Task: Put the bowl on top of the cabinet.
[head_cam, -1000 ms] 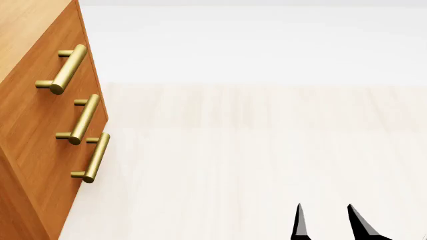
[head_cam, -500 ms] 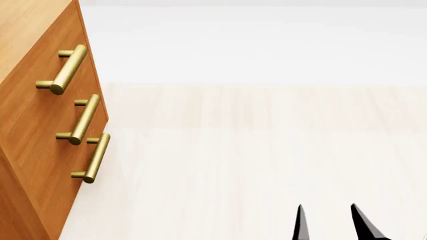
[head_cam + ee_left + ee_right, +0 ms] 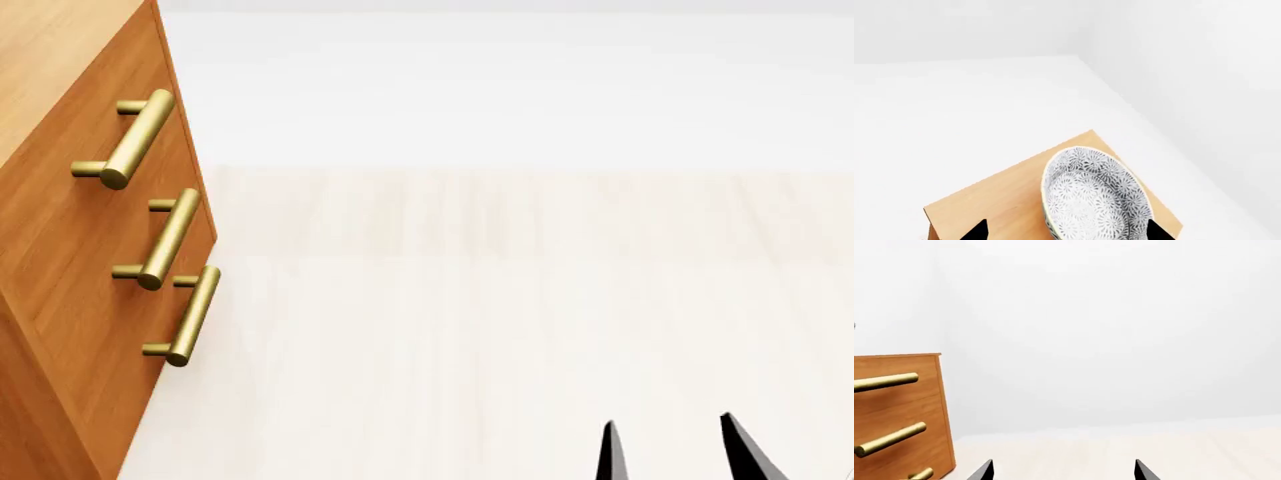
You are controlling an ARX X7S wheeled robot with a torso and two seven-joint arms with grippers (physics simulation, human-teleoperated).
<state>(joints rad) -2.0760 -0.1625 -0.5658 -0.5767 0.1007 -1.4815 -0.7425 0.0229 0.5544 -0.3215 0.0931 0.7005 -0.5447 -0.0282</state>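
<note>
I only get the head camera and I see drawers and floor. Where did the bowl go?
Observer: The bowl sits on the cabinet top; only the left wrist view shows it.
Operator: Is the left pincer squeezing it?
Observer: No. The left pincer is open, with its tips either side of the bowl.
Operator: Is the bowl near an edge?
Observer: Yes, it lies close to one side edge of the top.
Operator: And the other pincer?
Observer: The right pincer is open and empty, with the cabinet's brass handles off to its left.
</note>
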